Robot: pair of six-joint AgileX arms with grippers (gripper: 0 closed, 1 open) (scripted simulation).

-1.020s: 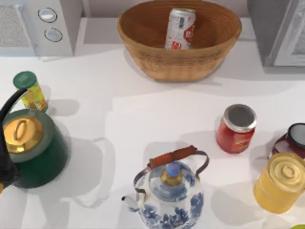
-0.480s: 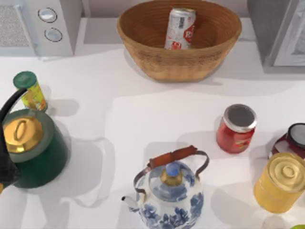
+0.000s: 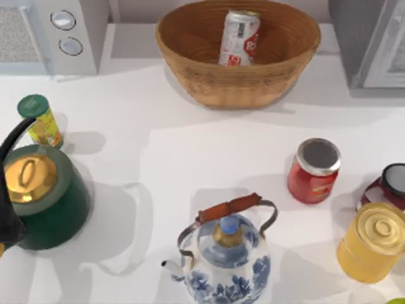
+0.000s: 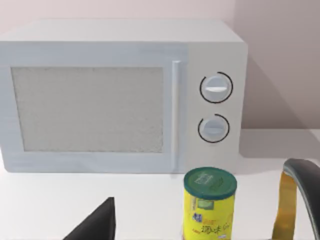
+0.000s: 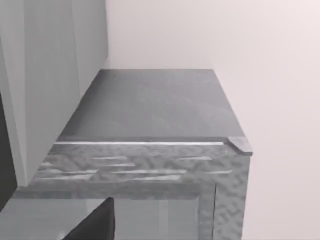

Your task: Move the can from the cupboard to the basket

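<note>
White tabletop (image 3: 190, 145) is seen from above, with the basket (image 3: 190, 69) at its far edge. The can (image 3: 239, 38) is found standing upright inside the basket, well apart from the cupboard (image 3: 370, 44) to the basket's right. The transfer is judged complete; nothing is left but parking. Whether either arm's jaws are open or closed cannot be told from these views.

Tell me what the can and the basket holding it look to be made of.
The can looks like thin aluminium: shiny silver body, plain metal top, printed red label marks. The basket looks like woven wicker: matte tan walls built of ribbed coils. Both are judged from surface look alone.
</note>
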